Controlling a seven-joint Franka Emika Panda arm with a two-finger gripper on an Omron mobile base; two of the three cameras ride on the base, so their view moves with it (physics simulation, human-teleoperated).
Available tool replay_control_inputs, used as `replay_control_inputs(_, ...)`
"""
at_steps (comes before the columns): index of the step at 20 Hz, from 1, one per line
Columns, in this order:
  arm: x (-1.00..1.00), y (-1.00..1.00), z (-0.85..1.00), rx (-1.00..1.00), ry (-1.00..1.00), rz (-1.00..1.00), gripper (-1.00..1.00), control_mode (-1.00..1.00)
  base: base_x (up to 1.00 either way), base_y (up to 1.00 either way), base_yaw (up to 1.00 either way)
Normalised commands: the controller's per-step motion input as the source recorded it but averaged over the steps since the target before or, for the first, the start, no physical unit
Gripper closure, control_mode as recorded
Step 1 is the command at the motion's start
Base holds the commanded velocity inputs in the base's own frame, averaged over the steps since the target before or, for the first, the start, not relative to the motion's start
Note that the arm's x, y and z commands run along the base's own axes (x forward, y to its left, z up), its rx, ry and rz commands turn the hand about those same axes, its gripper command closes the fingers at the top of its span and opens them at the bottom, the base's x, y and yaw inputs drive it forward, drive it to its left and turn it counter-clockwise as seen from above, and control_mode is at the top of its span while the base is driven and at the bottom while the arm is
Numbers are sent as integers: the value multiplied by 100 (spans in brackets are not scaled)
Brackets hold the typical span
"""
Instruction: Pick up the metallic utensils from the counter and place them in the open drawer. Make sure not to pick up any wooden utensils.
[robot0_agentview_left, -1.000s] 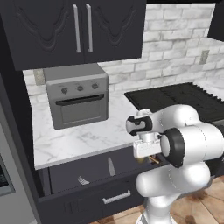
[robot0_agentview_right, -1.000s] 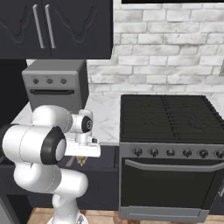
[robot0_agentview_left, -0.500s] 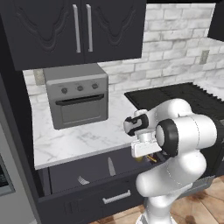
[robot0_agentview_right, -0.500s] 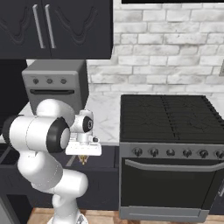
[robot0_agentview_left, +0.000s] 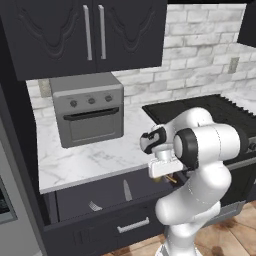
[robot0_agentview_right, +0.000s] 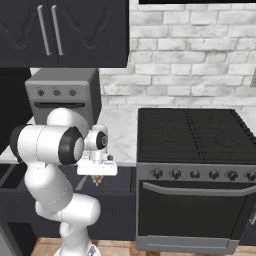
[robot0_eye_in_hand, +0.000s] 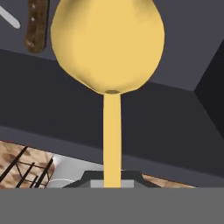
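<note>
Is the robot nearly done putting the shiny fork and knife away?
Nearly, it seems. Done: the fork and the knife both lie in the open drawer. In hand: the gripper is shut on a yellow round-headed spoon above the drawer, and that one is metal too. Left: no metal utensil shows on the counter, so the spoon probably just needs to be lowered into the drawer and let go.

Fork (robot0_agentview_left: 94, 205) left of knife (robot0_agentview_left: 126, 190) in drawer (robot0_agentview_left: 75, 200), below counter (robot0_agentview_left: 90, 162).

Glossy white arm (robot0_agentview_left: 200, 165) of rounded, bulbous segments with dark charcoal joint rings; boxy white end effector (robot0_agentview_right: 97, 180) under a black-capped wrist.
</note>
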Motion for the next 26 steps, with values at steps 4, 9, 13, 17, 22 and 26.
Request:
replay_control_inputs(4,8,0,-27,-2,-16,-1,100,-100,0,0,0)
replay_control_inputs(9,12,3,-29,-1,-22,-1,100,-100,0,0,0)
replay_control_inputs(13,19,5,-4,0,-20,0,100,-100,0,0,0)
replay_control_inputs(17,5,2,-1,0,-12,0,100,-100,0,0,0)
replay_control_inputs(22,7,0,-7,0,0,0,100,-100,0,0,0)
replay_control_inputs(26,15,0,-16,0,0,0,100,-100,0,0,0)
